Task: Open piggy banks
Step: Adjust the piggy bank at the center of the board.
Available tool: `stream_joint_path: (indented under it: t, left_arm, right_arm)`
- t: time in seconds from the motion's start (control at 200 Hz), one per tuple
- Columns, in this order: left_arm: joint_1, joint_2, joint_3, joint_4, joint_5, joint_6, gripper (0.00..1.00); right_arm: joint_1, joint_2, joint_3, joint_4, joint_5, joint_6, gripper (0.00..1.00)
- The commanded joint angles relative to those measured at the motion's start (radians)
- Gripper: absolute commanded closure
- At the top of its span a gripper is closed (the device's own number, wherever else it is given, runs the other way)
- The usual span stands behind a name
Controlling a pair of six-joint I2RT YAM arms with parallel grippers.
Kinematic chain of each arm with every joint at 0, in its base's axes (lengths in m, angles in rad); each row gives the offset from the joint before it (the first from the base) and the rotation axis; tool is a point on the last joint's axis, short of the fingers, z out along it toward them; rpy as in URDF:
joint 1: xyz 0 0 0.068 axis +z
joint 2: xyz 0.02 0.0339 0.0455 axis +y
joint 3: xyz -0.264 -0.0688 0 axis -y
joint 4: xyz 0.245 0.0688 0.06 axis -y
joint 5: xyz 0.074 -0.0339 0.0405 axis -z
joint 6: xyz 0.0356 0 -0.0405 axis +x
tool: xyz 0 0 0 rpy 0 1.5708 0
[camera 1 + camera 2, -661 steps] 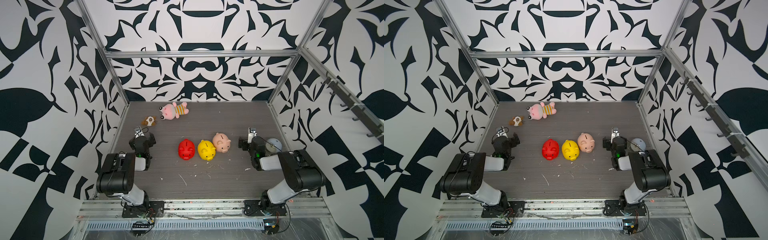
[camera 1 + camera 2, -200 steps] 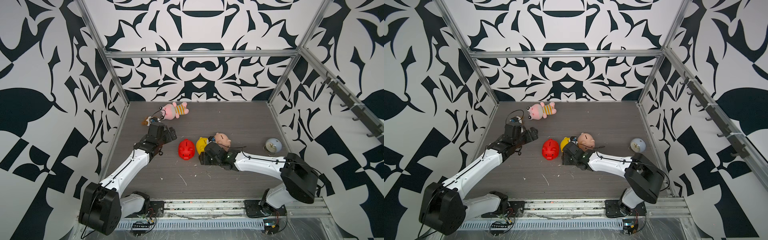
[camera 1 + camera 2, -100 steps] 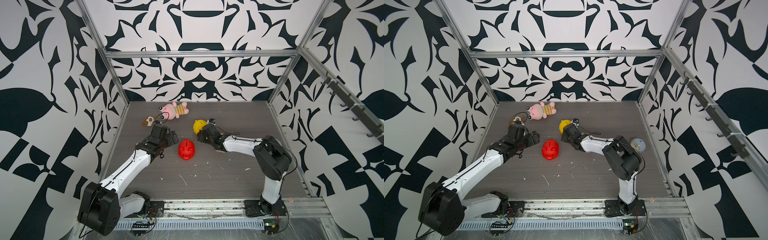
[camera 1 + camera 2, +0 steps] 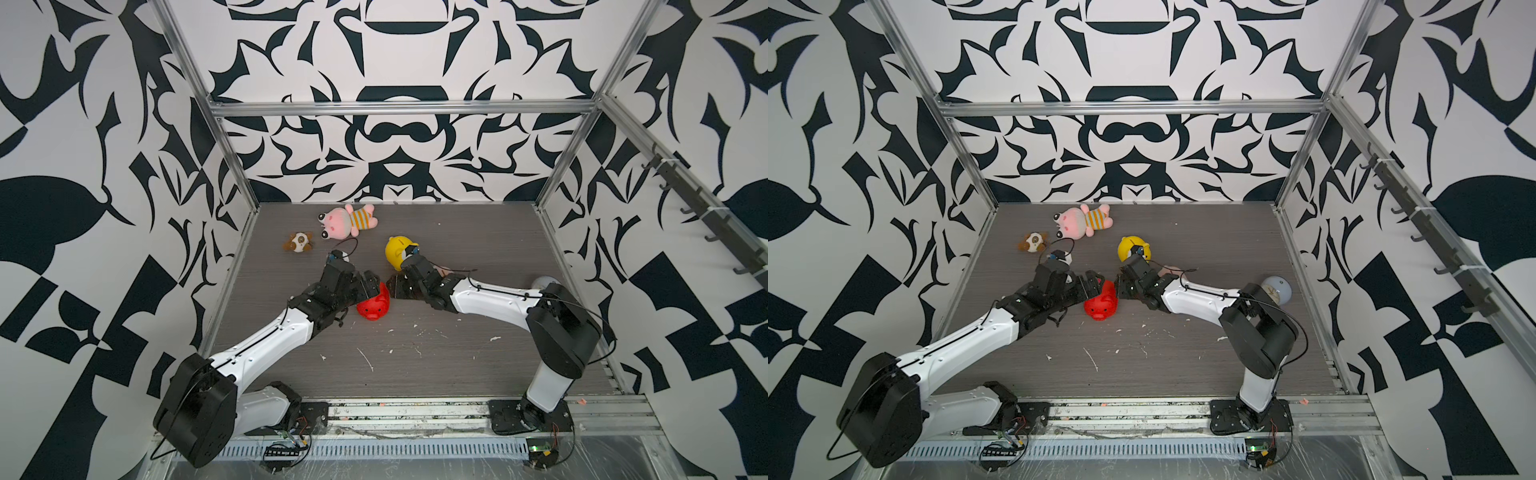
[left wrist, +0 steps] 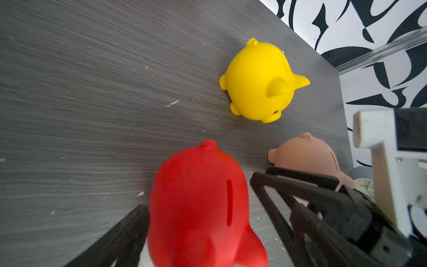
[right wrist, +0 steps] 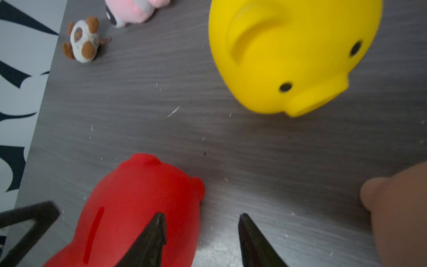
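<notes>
Three pigs on the table (image 4: 478, 365): red pig (image 4: 374, 307) centre, upright, slot up; yellow pig (image 4: 397, 252) behind it; peach pig (image 5: 307, 154) mostly hidden by my right arm (image 4: 490, 297). Two toys: pink plush (image 4: 347, 220), brown plush (image 4: 299, 242). Left jaws wide apart astride red pig; right jaws apart, empty, beside it. Looks light, smooth, slippery; I'd grip the flanks, belly plug unseen.
</notes>
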Motion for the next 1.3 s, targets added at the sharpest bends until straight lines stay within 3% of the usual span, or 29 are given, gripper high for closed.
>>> stream_joint_path:
  t: [0.0, 0.125, 0.31, 0.505, 0.655, 0.93, 1.175, 1.245, 1.295]
  left_arm:
    - [-0.045, 0.07, -0.044, 0.185, -0.129, -0.062, 0.01]
    - [-0.067, 0.1, -0.068, 0.212, -0.207, -0.077, 0.01]
    - [-0.067, 0.102, -0.118, 0.229, -0.236, -0.126, 0.01]
    - [-0.064, 0.133, -0.236, 0.419, -0.244, -0.164, 0.04]
    - [-0.02, 0.174, -0.367, 0.712, -0.179, -0.202, 0.14]
    - [0.15, 0.294, -0.51, 1.121, 0.036, -0.24, 0.2]
    - [0.247, 0.556, -0.549, 1.463, 0.147, -0.329, 0.16]
    - [0.288, 0.607, -0.546, 1.468, 0.178, -0.364, 0.16]
    - [0.291, 0.609, -0.549, 1.468, 0.178, -0.356, 0.08]
  right_arm:
    - [-0.005, -0.022, -0.032, -0.01, 0.026, 0.036, 0.47]
    - [-0.005, -0.016, -0.038, 0.011, 0.022, 0.041, 0.47]
    - [-0.005, -0.009, -0.062, 0.038, 0.015, 0.059, 0.47]
    - [-0.005, -0.019, -0.098, 0.088, -0.003, 0.07, 0.48]
    - [-0.005, -0.023, -0.105, 0.105, -0.021, 0.06, 0.49]
    - [-0.001, -0.01, -0.104, 0.145, -0.05, 0.047, 0.51]
    - [0.008, -0.004, -0.087, 0.144, -0.056, 0.03, 0.52]
    - [0.007, -0.01, -0.085, 0.139, -0.053, 0.023, 0.52]
    - [0.009, -0.015, -0.086, 0.137, -0.049, 0.02, 0.52]
